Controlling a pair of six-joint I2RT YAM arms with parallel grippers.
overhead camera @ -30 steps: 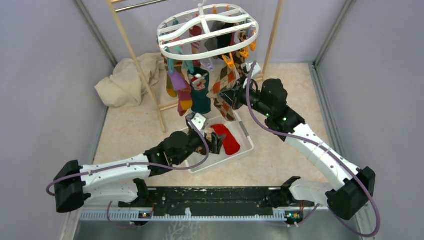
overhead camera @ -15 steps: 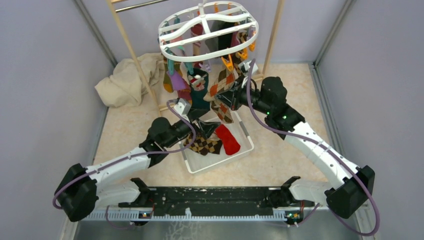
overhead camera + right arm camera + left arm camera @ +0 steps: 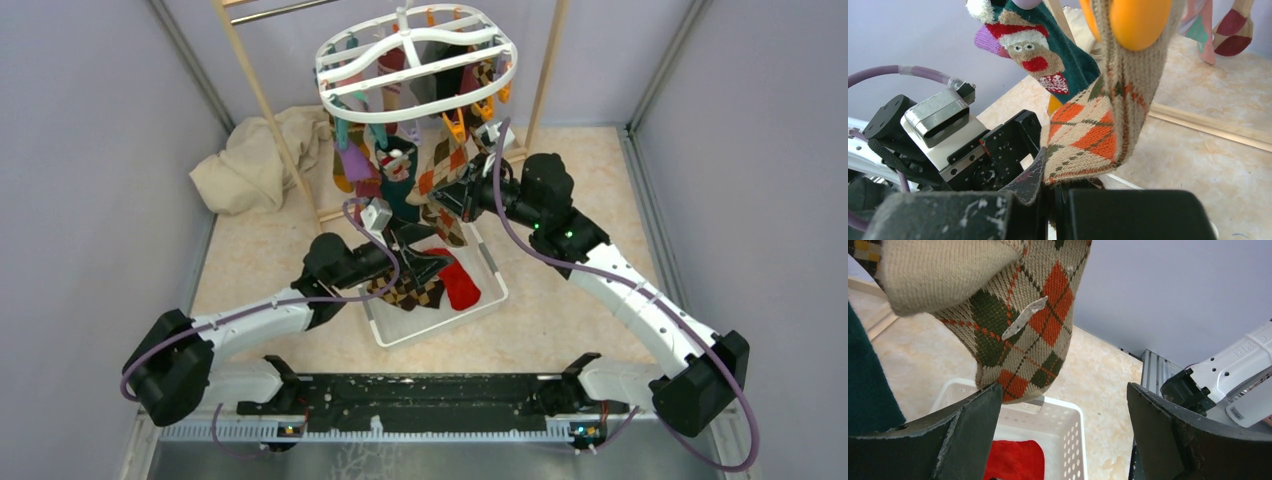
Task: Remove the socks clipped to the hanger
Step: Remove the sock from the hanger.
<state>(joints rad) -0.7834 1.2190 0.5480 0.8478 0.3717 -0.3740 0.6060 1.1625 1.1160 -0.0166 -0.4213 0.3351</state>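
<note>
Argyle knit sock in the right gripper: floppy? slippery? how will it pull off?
Likely floppy: the beige knitted argyle sock with orange and green diamonds folds limply between the orange peg and the right gripper. Probably light and not slippery, given its fuzzy knit. It may stretch before the peg lets go.

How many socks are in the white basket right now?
2. A brown argyle sock lies in the basket, partly under the left arm; a red sock lies just right of it. The arm may hide more.
</note>
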